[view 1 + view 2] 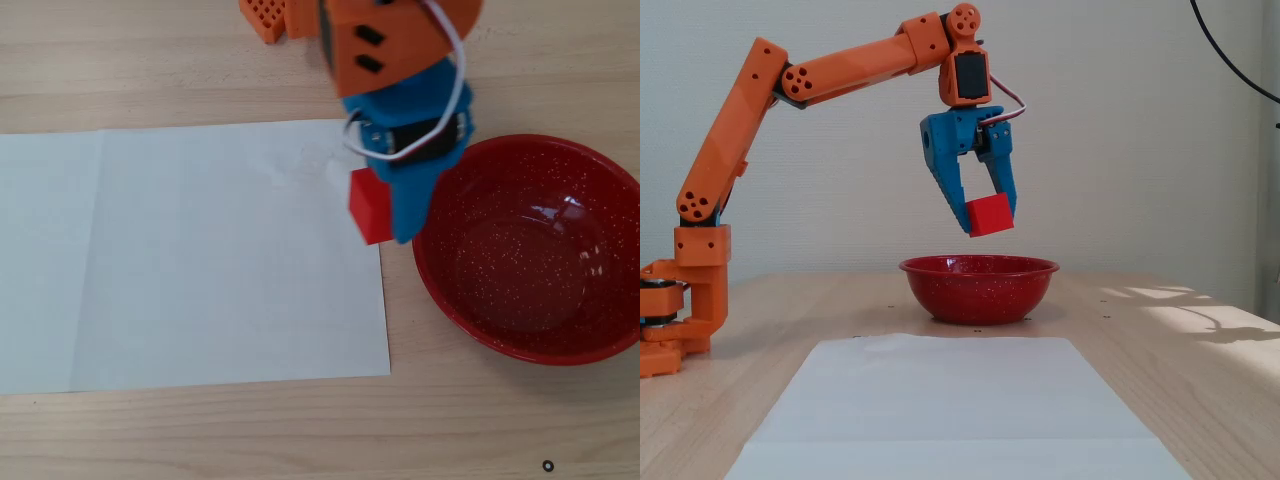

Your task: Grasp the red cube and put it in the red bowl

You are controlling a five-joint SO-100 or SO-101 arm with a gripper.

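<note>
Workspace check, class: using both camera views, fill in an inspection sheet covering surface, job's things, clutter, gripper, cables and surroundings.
Surface: wooden table with a white paper sheet on it.
Job's things: red cube held in the air above the red bowl; in the overhead view it sits left of the bowl's rim; bowl empty.
Clutter: nothing seen.
Gripper: blue gripper shut on the cube.
Cables: white wire looped at the gripper; black cable on the wall, upper right.
Surroundings: plain pale wall; sunlight patches on the table at right.
</note>
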